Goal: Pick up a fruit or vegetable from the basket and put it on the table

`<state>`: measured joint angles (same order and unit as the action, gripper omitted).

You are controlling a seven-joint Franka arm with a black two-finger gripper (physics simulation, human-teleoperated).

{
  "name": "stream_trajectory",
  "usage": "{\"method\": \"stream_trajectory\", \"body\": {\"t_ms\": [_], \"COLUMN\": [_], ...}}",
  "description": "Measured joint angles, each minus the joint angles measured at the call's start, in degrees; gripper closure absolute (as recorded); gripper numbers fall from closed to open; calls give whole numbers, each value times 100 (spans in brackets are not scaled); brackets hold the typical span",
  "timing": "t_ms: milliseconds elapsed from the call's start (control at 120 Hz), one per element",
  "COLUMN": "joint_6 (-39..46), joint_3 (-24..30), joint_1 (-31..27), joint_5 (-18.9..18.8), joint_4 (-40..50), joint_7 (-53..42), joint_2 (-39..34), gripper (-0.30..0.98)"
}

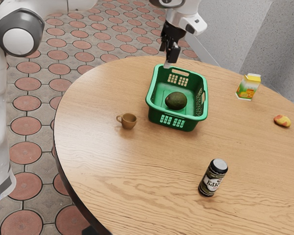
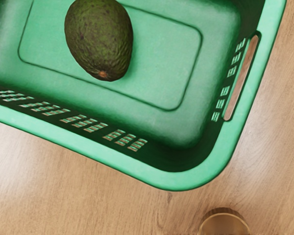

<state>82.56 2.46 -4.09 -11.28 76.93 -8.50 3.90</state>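
On the round wooden table (image 1: 98, 156), toward the exterior view's left: small brown cup (image 1: 128, 122), upright, handle outward, near the basket. Next, black two-finger gripper (image 1: 165, 57), jaws apart, nothing between them, above the far rim of the green plastic basket (image 1: 179, 116). Dark green, rough-skinned avocado (image 1: 176, 101) on the basket floor, below the jaws and nearer the table's front edge. Long axis runs crosswise to the basket's length, one end facing the cup's side. Judgement: shift off the rim, centre over the fruit, close across its narrow width. Further right: black-and-silver can (image 1: 213, 177), white-yellow juice carton (image 1: 248, 87), yellow-red fruit (image 1: 282, 121) near the table's edge.
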Motion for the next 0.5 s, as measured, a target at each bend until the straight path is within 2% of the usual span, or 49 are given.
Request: {"method": "stream_trajectory", "body": {"t_ms": [133, 225, 317, 358, 450, 500], "joint_6": [-28, -121, -180, -199, -230, -242], "joint_3": [3, 99, 335, 354, 363, 371], "joint_1": [-35, -179, -328, 68, 1662, 1978], "joint_5": [44, 256, 416, 464, 545, 588], "joint_4": [-64, -1240, -1221, -1047, -860, -834], "joint_7": [-84, -129, -150, -155, -163, -168], "joint_2": [-38, -364, -75, 36, 178, 266], "gripper": [0, 0, 0, 0, 0, 1]}}
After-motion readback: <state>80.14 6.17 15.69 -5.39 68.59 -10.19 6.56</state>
